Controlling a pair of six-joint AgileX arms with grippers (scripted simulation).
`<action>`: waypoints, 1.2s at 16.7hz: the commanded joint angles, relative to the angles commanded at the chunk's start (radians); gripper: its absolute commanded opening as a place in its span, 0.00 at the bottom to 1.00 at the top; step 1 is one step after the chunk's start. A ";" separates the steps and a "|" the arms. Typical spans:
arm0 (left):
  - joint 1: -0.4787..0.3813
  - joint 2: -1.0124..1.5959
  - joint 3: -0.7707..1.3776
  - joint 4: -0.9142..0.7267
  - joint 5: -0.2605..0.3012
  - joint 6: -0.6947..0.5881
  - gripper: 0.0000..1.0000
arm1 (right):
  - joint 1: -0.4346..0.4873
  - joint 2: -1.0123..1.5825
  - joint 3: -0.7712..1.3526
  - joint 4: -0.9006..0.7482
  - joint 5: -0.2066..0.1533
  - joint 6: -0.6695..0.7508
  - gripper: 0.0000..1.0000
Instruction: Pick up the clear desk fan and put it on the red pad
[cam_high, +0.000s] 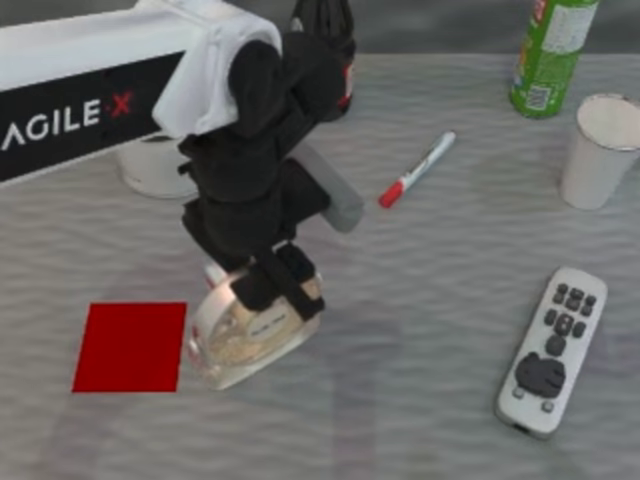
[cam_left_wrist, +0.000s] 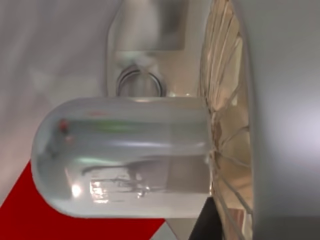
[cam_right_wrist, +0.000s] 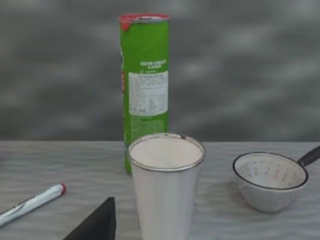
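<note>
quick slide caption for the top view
Left gripper down on the clear desk fan, just right of the red pad.

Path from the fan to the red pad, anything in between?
Nothing visible. The clear desk fan, with the left gripper on it, stands just right of the red pad, only bare table between them. The marker and remote lie off to the right.

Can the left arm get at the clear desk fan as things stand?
Probably yes: the left gripper is already down on top of the clear desk fan, with nothing between them. The red pad lies bare just to its left.
</note>
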 joint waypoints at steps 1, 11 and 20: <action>0.000 0.000 0.000 0.000 0.000 0.000 0.00 | 0.000 0.000 0.000 0.000 0.000 0.000 1.00; 0.017 -0.014 0.168 -0.183 0.000 -0.001 0.00 | 0.000 0.000 0.000 0.000 0.000 0.000 1.00; 0.055 -0.035 0.154 -0.204 0.002 0.112 0.00 | 0.000 0.000 0.000 0.000 0.000 0.000 1.00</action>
